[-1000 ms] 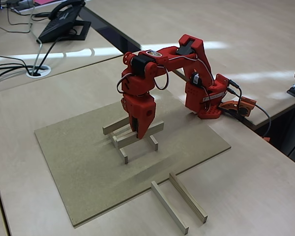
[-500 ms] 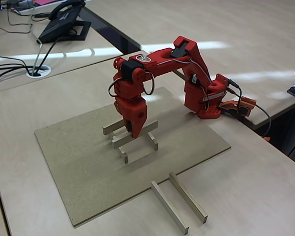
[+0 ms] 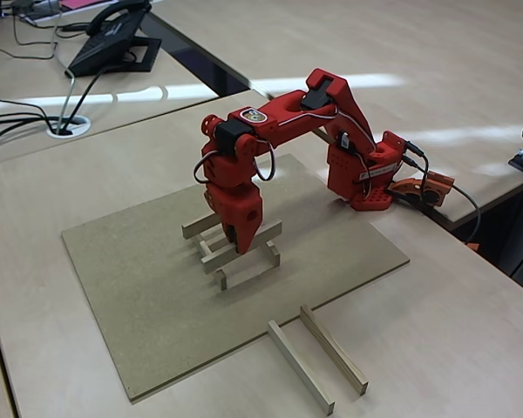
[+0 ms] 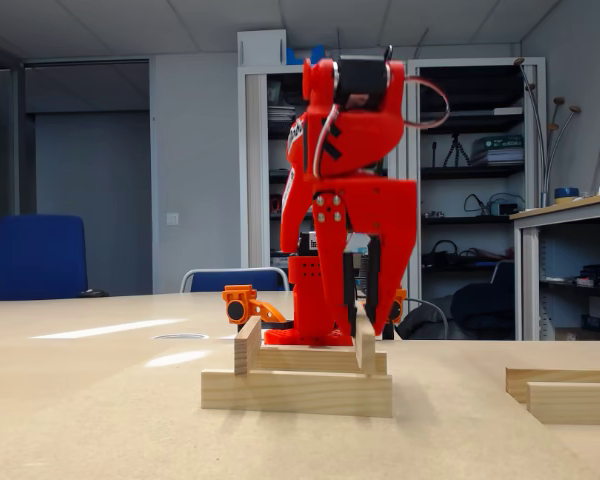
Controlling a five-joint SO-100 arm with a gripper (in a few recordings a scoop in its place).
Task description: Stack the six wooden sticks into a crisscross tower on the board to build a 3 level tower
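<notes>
from above, two spare sticks (image 3: 318, 355) lie off the board (image 3: 139, 287); the low view shows the end effector (image 4: 364, 318) pinching the tower's top stick (image 4: 366, 345).

The pale desk (image 3: 471, 331) carried the board (image 3: 139, 296), two loose sticks (image 3: 318, 361), the arm's red base (image 3: 366, 187) and a phone (image 3: 113, 39).

The red gripper (image 3: 241, 246) points down in the middle of the picture, right over a small tower (image 3: 231, 250) of sticks on the brown board (image 3: 139, 296). Two more sticks (image 3: 316, 357) lie side by side on the table at the bottom right, just off the board.
</notes>
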